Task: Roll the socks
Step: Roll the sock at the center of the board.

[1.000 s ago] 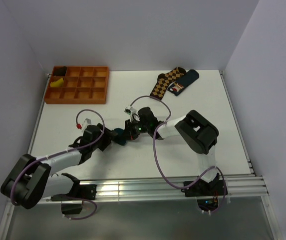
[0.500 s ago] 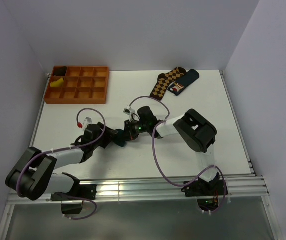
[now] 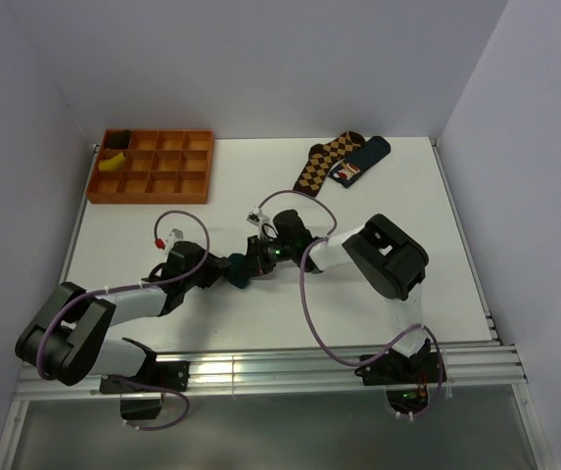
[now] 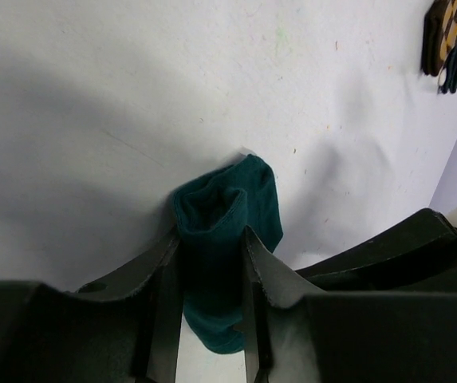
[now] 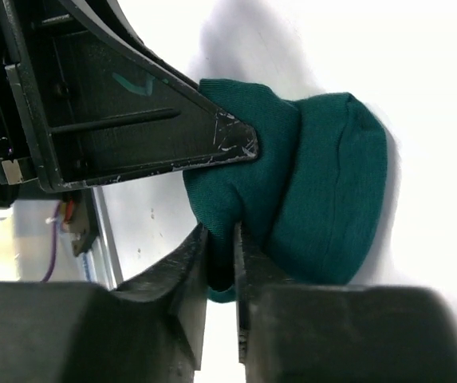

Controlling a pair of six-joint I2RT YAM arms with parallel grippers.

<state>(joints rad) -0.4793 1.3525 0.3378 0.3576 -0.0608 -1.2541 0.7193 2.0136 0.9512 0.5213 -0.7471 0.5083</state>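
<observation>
We find the teal sock bundle point(image 3: 238, 273) lying on the white table point(image 3: 358, 294), well to the near right of the orange tray point(image 3: 153, 199), where both arms meet. The left end effector point(image 4: 210, 236) is clamped on the bundle, one finger pressed against each side of the fabric. The right end effector point(image 5: 220, 230) comes in from the opposite side, its fingers almost together and pinching a fold at the bundle's edge; in the right wrist view one left finger touches the bundle just above that pinch. Far to the right of the tray, at the table's back edge, a dark teal sock with a patch point(image 3: 356, 164) lies flat against an argyle sock point(image 3: 321, 162).
</observation>
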